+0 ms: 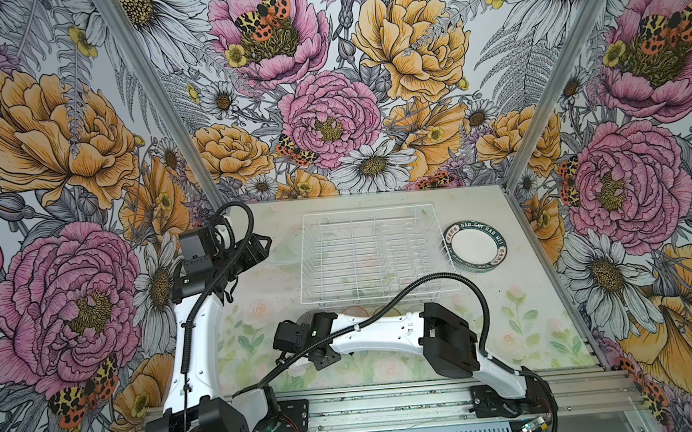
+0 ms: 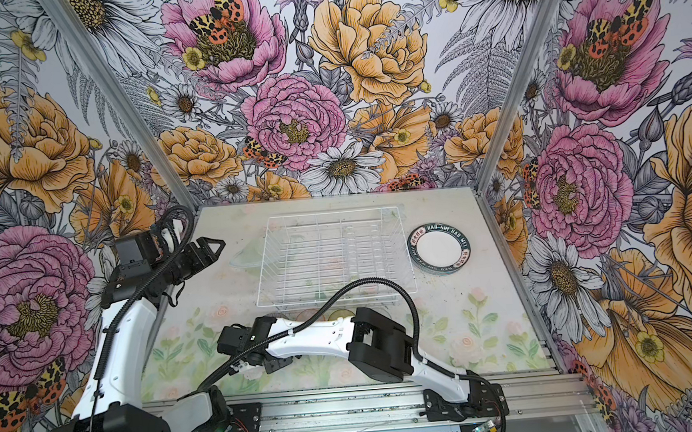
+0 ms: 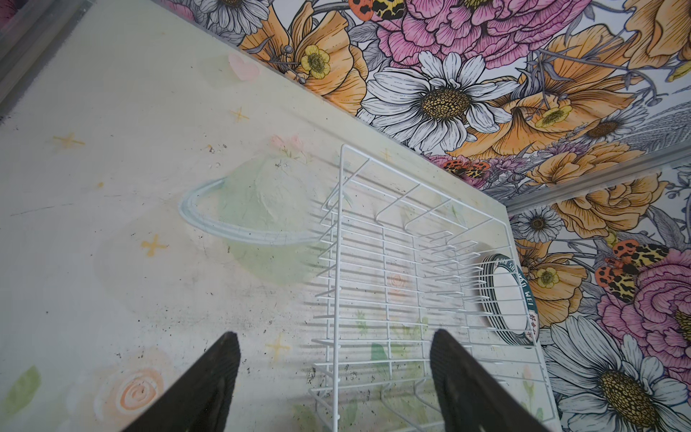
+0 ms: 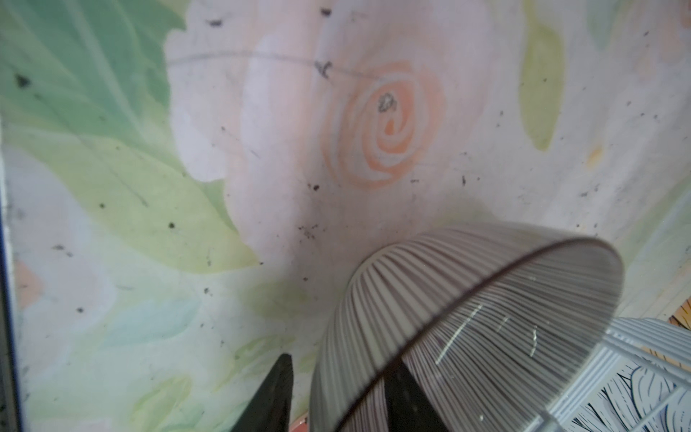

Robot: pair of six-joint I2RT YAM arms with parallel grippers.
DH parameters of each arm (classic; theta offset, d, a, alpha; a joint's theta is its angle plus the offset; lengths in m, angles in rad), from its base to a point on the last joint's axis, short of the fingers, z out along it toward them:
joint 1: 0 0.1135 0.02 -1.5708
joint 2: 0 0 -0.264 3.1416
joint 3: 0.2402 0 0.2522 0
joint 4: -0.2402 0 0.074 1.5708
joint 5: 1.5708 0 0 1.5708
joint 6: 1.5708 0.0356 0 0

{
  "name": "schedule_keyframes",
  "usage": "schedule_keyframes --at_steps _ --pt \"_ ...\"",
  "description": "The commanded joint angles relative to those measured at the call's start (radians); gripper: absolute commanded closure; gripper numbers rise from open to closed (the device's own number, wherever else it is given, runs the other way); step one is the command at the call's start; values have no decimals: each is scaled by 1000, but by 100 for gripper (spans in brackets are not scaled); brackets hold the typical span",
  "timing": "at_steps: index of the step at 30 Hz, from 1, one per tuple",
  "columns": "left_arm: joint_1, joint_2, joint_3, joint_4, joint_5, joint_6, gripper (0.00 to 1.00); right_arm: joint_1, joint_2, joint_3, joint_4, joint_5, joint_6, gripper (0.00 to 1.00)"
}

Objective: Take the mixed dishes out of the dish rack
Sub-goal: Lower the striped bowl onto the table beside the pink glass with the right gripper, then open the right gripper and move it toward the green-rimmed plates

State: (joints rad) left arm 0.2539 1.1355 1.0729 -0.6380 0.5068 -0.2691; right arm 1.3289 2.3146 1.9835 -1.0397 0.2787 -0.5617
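Note:
The dish rack point(image 1: 367, 212) point(image 2: 331, 214) point(image 3: 342, 239) stands empty at mid-table, and a corner of it point(image 4: 613, 355) shows in the right wrist view. A stack of plates point(image 1: 475, 247) point(image 2: 440, 248) point(image 3: 508, 295) with dark lettered rims lies right of it. The grey-striped ribbed bowl point(image 4: 467, 299) point(image 1: 304, 316) sits by the rack's near left corner. My right gripper point(image 4: 338, 364) is open astride its wall, one finger inside, the other outside with a gap. Pink point(image 1: 355, 311) and yellow point(image 1: 388, 311) tumblers peek out behind the right forearm. My left gripper point(image 3: 334, 336) point(image 1: 265, 241) hangs open and empty left of the rack.
The right forearm point(image 1: 377, 331) stretches across the table's front and hides most of the tumblers. Flowered walls close in the back and both sides. An aluminium rail point(image 1: 391, 405) runs along the front edge.

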Motion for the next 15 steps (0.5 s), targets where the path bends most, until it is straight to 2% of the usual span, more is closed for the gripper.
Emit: schedule_keyframes --at_steps 1,10,15 --pt "12 5 -8 31 21 8 18 -1 -78 12 2 -27 22 55" --pt "13 8 -10 31 20 8 19 14 -183 9 7 -89 42 53" --pt "13 7 -10 32 22 9 19 -1 -329 -54 56 -153 67 53"
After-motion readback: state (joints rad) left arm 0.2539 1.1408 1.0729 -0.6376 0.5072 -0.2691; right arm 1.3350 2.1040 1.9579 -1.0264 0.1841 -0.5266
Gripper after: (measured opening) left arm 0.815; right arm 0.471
